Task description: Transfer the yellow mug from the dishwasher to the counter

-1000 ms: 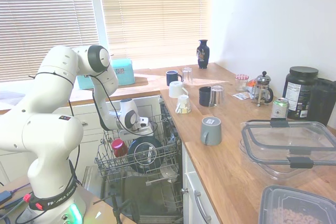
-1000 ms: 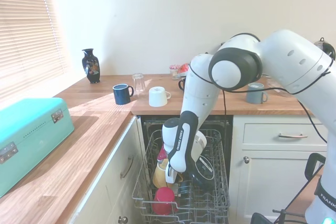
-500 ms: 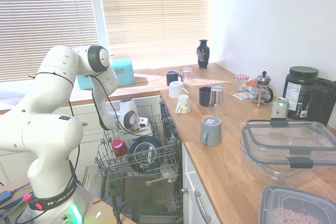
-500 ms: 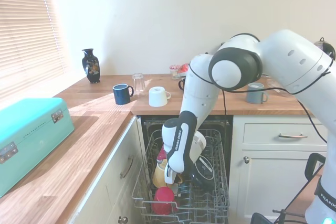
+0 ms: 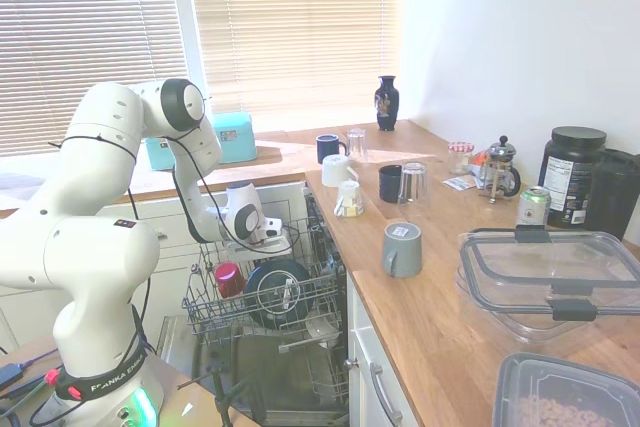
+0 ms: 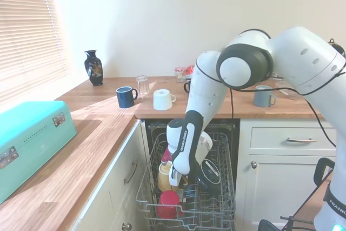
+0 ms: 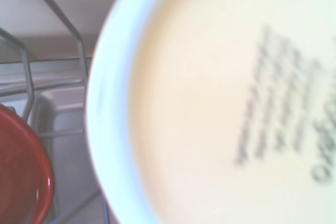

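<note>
The yellow mug (image 6: pixel 164 175) hangs upside down just above the grey wire rack (image 6: pixel 219 209) of the open dishwasher (image 5: pixel 300 377). My gripper (image 6: pixel 174 181) is shut on it from above. The mug's pale round base (image 7: pixel 226 98), with blurred print, fills the wrist view. In the first exterior view my white hand (image 5: pixel 258 232) covers the mug. The wooden counter (image 5: pixel 440 297) runs along the dishwasher's right side in that view and behind it (image 6: pixel 162 111) in the second exterior view.
A small red cup (image 6: pixel 168 205) stands in the rack next to the mug, beside a dark round bowl (image 5: pixel 275 287). On the counter are a white mug (image 6: pixel 162 99), a blue mug (image 6: pixel 126 96), a glass (image 6: pixel 142 86), a grey mug (image 5: pixel 402 249) and a teal box (image 6: pixel 27 139).
My gripper has risen a little with the yellow mug in it, and the arm's elbow has swung up. The red cup and the bowl have stayed where they were.
</note>
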Tool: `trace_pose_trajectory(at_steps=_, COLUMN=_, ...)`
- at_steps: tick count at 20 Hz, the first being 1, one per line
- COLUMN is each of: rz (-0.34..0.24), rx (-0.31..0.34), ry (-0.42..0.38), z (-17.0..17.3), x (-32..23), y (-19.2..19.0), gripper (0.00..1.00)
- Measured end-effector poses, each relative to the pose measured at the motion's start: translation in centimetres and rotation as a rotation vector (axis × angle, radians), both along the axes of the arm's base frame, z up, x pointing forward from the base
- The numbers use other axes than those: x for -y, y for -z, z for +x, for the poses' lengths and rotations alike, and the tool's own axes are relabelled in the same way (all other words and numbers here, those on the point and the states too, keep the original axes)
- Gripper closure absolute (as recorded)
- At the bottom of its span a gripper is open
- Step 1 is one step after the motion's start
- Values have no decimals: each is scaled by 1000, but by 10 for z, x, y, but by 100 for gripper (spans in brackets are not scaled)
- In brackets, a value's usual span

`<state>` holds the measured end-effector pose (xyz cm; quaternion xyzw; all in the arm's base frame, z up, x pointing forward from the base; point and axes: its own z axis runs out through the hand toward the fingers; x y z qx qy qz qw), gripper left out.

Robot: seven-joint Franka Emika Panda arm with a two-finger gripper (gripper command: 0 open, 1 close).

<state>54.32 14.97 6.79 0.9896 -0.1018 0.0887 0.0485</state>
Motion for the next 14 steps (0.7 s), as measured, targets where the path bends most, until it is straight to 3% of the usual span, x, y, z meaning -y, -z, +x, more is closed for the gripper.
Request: trace_pose_trajectory(at_steps=14, rz=-25, rx=77, ry=23, z=-6, x=-1, y=-102, gripper=100)
